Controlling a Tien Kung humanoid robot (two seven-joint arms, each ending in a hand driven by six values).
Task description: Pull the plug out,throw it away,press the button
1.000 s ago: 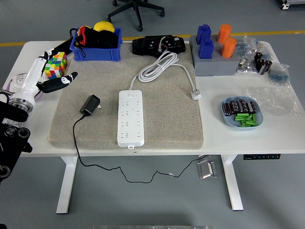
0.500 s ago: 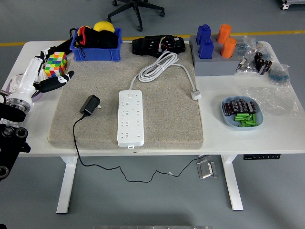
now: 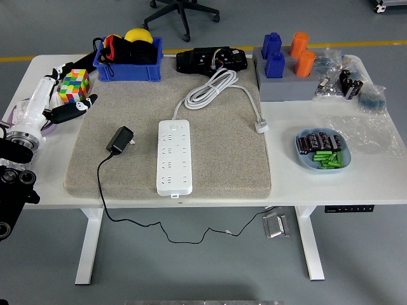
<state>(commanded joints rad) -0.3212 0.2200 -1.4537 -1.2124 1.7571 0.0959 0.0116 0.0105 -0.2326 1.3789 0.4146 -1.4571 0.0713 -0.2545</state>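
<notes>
A white power strip (image 3: 174,157) lies lengthwise on the grey mat (image 3: 216,184), with no plug in its sockets. Its white cord (image 3: 213,89) coils toward the back and ends in a white plug (image 3: 261,125) at the mat's right edge. The black adapter plug (image 3: 119,140) lies on the mat left of the strip, its thin black cable trailing over the table's front edge. My left hand (image 3: 63,105) hovers at the table's left edge, fingers spread and holding nothing, well left of the adapter. My right hand is out of view.
A colourful cube (image 3: 74,86) sits just behind my left hand. A blue bin (image 3: 127,63) and a black device (image 3: 213,60) stand at the back. At the right are blue and orange blocks on a grey tray (image 3: 286,86) and a blue dish (image 3: 321,152) of batteries.
My left hand has barely moved, still holding nothing. The adapter and power strip have not moved.
</notes>
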